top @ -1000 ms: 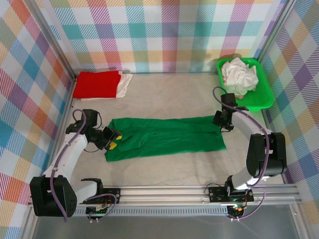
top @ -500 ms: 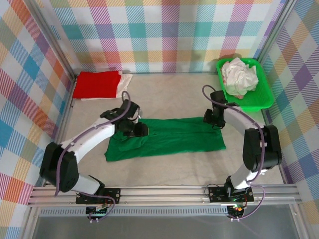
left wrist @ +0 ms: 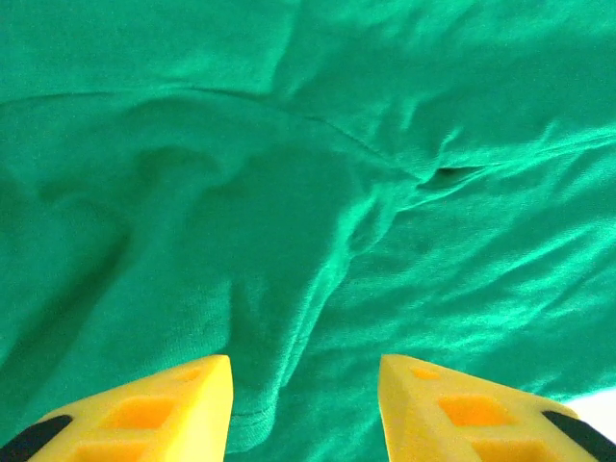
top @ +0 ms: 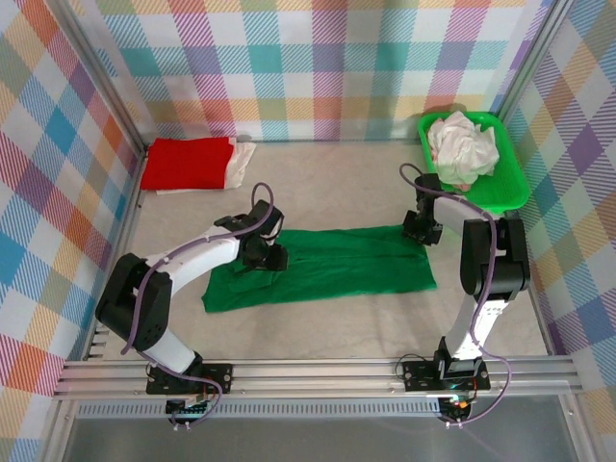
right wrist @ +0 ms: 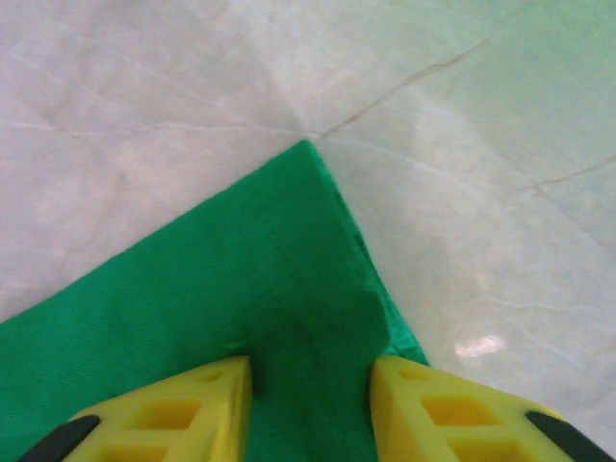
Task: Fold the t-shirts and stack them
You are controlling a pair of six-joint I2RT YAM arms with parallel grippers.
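I see the green shirt (top: 332,265) lying flat in the middle of the table (top: 327,183), stretched left to right, its left end rumpled. The left gripper (top: 270,258) is above that left part. In the left wrist view its yellow fingers (left wrist: 164,409) stand apart over the cloth with a raised crease running between them, and they do not hold it yet. The right gripper (top: 421,229) sits at the shirt's far right corner. In the right wrist view that corner (right wrist: 289,279) lies between the open fingers (right wrist: 173,414), not yet pinched. A folded red shirt (top: 188,162) lies at the far left corner on a white one (top: 243,164). More white shirts (top: 462,144) are crumpled in the green tray (top: 510,192) at the far right.
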